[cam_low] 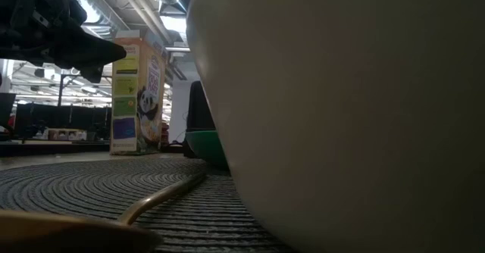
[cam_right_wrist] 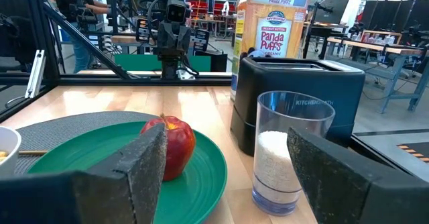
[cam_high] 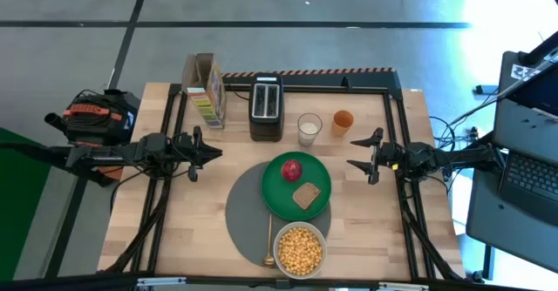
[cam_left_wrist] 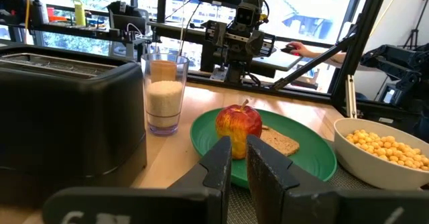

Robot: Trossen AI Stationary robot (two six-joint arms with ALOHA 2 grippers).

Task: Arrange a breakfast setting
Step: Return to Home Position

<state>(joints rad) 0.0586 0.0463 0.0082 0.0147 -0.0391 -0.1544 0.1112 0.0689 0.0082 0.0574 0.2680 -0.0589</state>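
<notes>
Across the wooden table (cam_high: 375,230) you have the plate, bowl and spoon gathered at the middle and near edge. The grey mat (cam_high: 248,208) lies under the green plate (cam_high: 277,193), which carries the apple (cam_high: 291,169) and the toast (cam_high: 306,195) side by side. The bowl (cam_high: 323,249) of cereal (cam_high: 299,250) sits at the mat's near edge, touching or just overlapping the plate's rim. The spoon (cam_high: 269,234) lies on the mat just beside the bowl, probably so it is handy for whoever eats. Your left gripper (cam_high: 212,152) hangs to the left of the plate, its fingers pinched to a slit and holding nothing. Your right gripper (cam_high: 351,165) hangs to the right of the plate, spread wide and empty. Both are clear of the dishes, which suits a retreat to rest. From table height the bowl's pale wall blocks nearly everything, so you lose the apple and toast there, and the spoon's end is only a blur. From the right wrist you cannot see the toast, and the bowl is cut off at the frame's edge.
</notes>
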